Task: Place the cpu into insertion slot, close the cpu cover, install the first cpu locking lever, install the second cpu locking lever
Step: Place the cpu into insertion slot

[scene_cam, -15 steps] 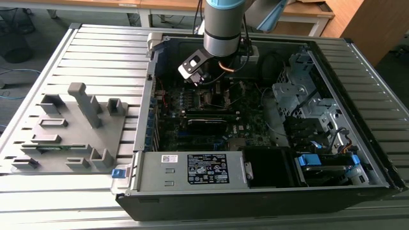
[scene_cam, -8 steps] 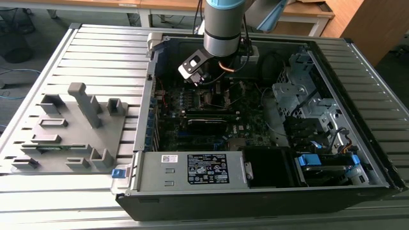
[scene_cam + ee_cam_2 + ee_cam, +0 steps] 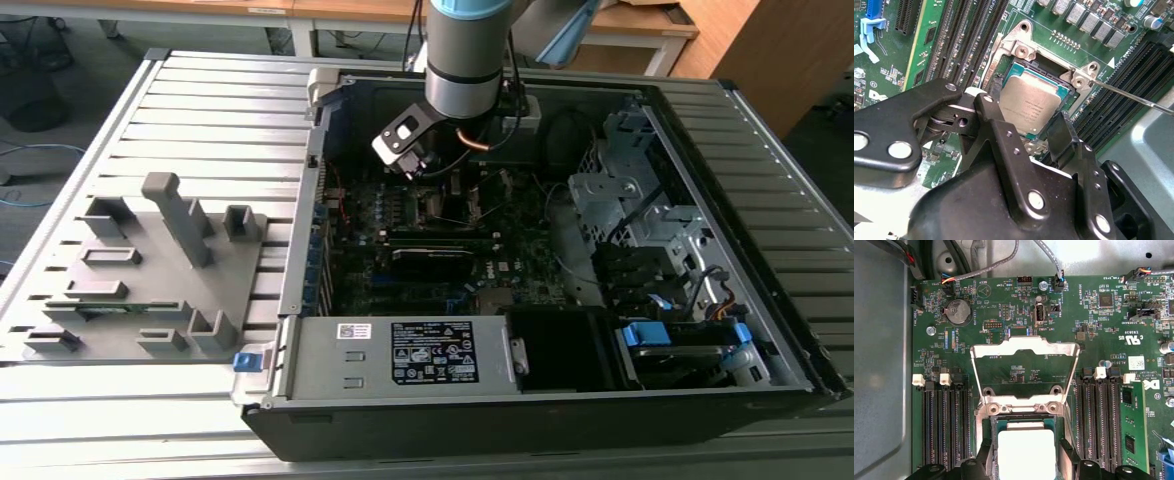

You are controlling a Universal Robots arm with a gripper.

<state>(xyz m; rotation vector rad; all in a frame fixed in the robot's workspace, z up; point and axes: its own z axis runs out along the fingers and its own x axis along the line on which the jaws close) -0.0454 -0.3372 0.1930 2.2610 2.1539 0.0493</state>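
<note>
Though the claw point(image 3: 1026, 111) straddles the cpu point(image 3: 1024, 100) at the insertion slot point(image 3: 1019, 50), its black body hides whether it grips.

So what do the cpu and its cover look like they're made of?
The cpu has what looks like a metal top: dull, matte silver-grey with a soft sheen. The thin green edge around it is probably laminate. The cover looks like thin stamped sheet metal, bare and bright silver, with bent edges that glint. Which metal it is cannot be told.
</note>
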